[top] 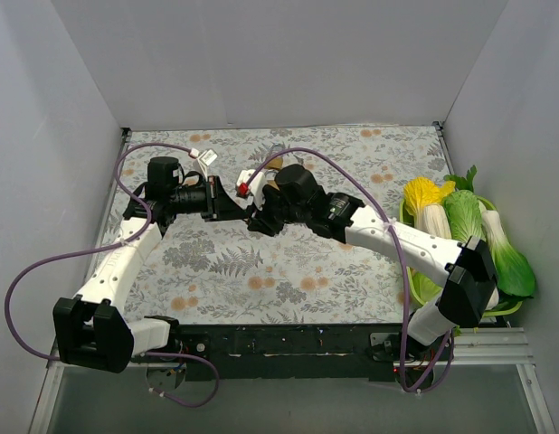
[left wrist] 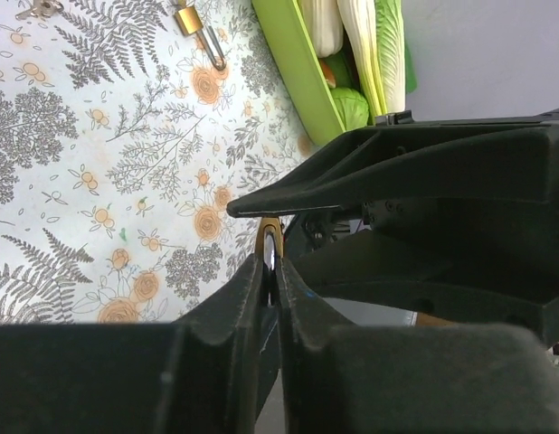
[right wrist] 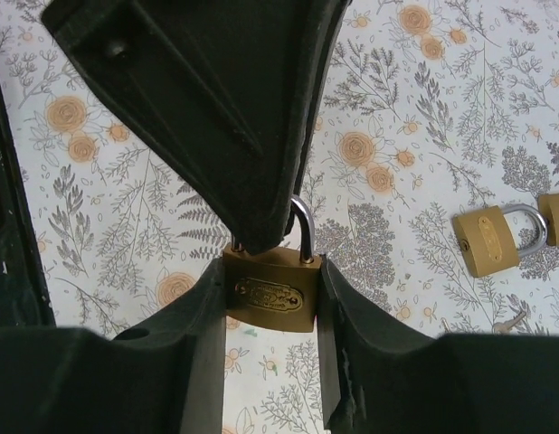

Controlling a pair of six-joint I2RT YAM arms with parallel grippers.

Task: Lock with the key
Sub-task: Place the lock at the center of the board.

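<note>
Right gripper (right wrist: 272,282) clamps the padlock (right wrist: 270,303) by its brass body; left gripper (left wrist: 272,258) pinches its shackle, mid-table; the key (right wrist: 510,322) lies on the floral cloth (right wrist: 397,99) beside a spare padlock (right wrist: 486,240); vegetable basket (left wrist: 298,72) right.

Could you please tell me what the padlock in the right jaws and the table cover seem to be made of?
The padlock body looks like brass: satin yellow-gold sheen. Its shackle is likely polished steel, silvery and reflective. The table cover is probably printed fabric or vinyl: matte floral pattern, weave not discernible.
</note>
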